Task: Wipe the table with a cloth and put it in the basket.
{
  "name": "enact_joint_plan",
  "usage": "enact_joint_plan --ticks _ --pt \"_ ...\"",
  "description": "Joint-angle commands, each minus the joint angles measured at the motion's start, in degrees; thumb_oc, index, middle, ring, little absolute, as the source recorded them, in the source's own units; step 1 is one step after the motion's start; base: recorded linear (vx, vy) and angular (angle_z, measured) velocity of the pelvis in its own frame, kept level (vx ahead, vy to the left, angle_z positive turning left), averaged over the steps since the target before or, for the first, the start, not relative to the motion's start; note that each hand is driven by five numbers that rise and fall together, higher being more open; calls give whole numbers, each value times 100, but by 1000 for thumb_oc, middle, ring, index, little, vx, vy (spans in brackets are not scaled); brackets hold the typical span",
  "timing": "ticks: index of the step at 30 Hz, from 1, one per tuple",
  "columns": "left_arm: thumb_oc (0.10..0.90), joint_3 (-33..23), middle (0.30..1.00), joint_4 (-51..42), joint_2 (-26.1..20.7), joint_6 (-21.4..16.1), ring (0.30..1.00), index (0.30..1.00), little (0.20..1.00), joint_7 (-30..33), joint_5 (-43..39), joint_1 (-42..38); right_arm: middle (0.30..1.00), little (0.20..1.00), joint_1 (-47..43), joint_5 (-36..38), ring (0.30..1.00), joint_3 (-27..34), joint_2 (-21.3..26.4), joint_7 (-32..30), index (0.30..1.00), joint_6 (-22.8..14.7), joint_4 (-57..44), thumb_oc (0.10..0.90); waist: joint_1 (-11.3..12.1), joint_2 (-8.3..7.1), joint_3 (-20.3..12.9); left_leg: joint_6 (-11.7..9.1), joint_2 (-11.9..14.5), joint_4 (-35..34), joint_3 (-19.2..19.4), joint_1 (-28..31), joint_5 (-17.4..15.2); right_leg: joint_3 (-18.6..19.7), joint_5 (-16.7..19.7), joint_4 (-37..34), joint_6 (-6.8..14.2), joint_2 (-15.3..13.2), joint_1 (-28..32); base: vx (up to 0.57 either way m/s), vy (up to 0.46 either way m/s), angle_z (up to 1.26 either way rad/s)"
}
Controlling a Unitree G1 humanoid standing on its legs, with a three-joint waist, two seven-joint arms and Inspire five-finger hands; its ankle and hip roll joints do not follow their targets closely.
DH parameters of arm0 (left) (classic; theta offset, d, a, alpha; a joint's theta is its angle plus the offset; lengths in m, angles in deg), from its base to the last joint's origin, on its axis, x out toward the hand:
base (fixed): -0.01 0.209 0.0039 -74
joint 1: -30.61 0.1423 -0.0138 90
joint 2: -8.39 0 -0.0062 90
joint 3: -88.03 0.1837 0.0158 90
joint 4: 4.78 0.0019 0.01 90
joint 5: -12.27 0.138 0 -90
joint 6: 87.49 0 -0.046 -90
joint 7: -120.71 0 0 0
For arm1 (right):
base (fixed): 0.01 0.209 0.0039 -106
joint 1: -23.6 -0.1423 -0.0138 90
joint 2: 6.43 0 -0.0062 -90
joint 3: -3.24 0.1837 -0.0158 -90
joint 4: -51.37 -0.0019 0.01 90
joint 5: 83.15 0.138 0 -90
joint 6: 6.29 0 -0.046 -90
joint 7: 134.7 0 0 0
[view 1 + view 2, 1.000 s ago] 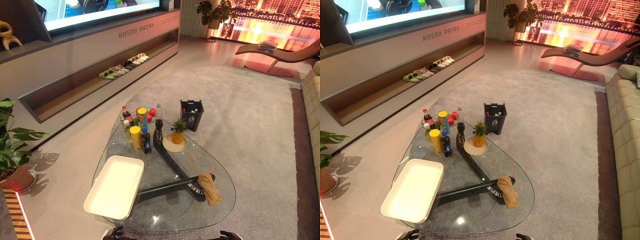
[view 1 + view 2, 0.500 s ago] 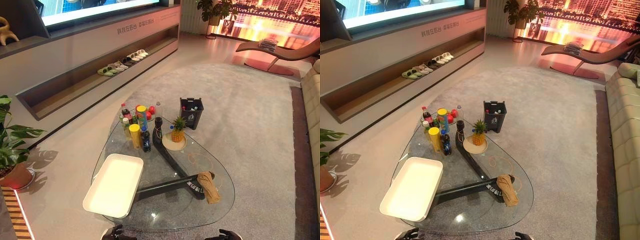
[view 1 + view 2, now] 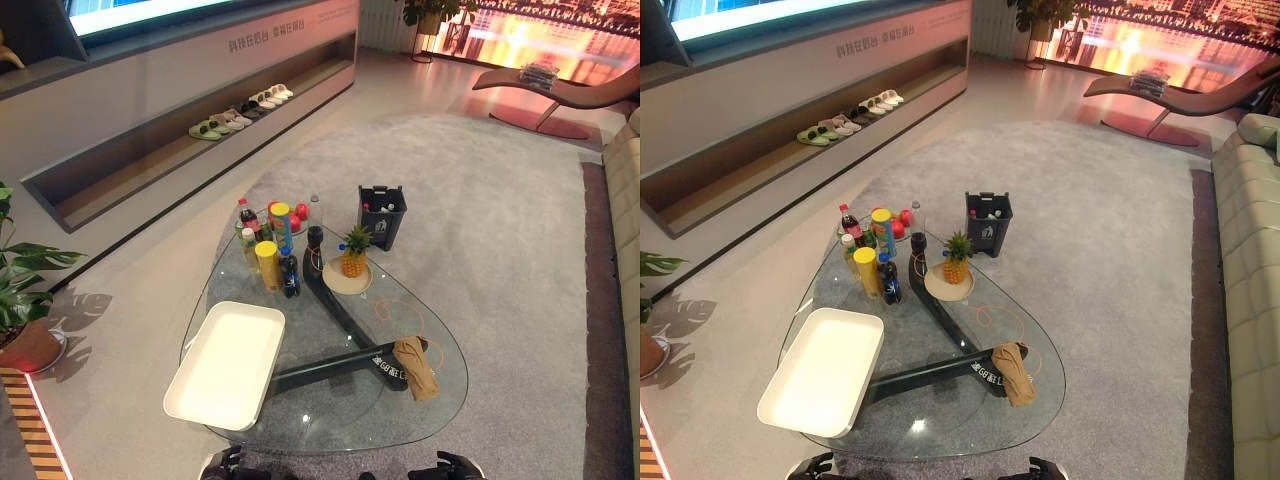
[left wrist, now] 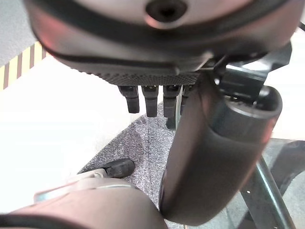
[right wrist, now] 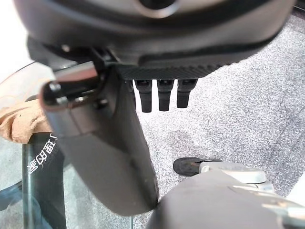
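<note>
Left eye view is showing the tan cloth [image 3: 416, 366] lying bunched on the glass table's [image 3: 330, 425] right side, both hands relaxed and empty, so you're probably grabbing something soft, light and floppy, best pinched mid-bunch.

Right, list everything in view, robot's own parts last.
Table: one, clear glass, dark legs, on the grey rug.
Cloth: one, tan, crumpled on the table's right side.
Basket: one, white, table's left side.
Bottles: a cluster, mixed colours, far end.
Pineapple: one, on a plate.
Bin: one, black, on the rug beyond the table.
Shoes: a row, low wall shelf.
Left hand: dark, near the table's near edge, empty.
Right hand: dark, likewise.
</note>
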Motion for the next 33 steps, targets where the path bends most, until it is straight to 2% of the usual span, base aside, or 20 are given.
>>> enact_joint_plan --ticks 1,7,10,14,20,22,28,33 --pt "800 287 900 27 169 -62 900 900 900 199 150 -465 900 900 -293 132 900 -347 303 -435 900 -360 -289 800 -58 120 416 183 -250 7 -446 -177 -283 -390 155 60 185 -11 -282 -72 -11 -3" --pt "800 410 900 -66 141 -48 900 900 900 368 -44 -581 900 900 -658 246 900 -418 481 -1064 900 -763 -901 800 -80 177 806 214 -280 10 -482 -438 -204 -307 228 121 153 -15 -602 -68 -3 -5" --pt "800 438 900 -174 128 -81 900 900 900 481 -140 -591 900 900 -774 192 900 -457 618 -1500 900 -856 -1612 800 -108 186 1043 210 -295 44 -489 -614 -168 -272 276 155 146 -15 -796 -66 -8 -19" --pt "800 443 900 -332 39 -127 900 900 900 577 -202 -616 900 900 -897 95 900 -459 881 -2199 900 -765 -2795 800 -156 164 1318 208 -318 204 -442 -911 -153 -233 290 311 130 -12 -1101 -67 -21 -2" --pt "800 424 900 -408 -116 -253 900 900 900 589 -321 -805 900 900 -1352 -111 900 -214 1410 -3052 900 -845 -4153 800 -210 170 1808 215 -387 668 -411 -1538 -186 -276 194 813 65 28 -1720 -98 -9 -5" --pt "800 412 900 -376 -130 -300 900 900 900 564 -345 -856 900 900 -1524 -93 900 -98 1528 -3112 900 -791 -4317 800 -220 177 1894 209 -399 785 -402 -1671 -205 -279 192 888 57 21 -1844 -73 11 -10" --pt "800 389 900 -240 -111 -469 900 900 900 541 -406 -1156 900 900 -2161 -291 900 234 1810 -3785 900 -584 -4823 800 -246 221 2211 212 -460 979 -334 -2084 -227 -214 239 971 48 25 -2225 -61 19 -5" --pt "800 411 900 -324 -75 -479 900 900 900 581 -477 -1253 900 900 -2411 -374 900 292 1937 -3980 900 -278 -5010 800 -258 276 2229 211 -527 1223 -296 -2566 -208 -214 243 1183 38 36 -2711 -27 29 -1"
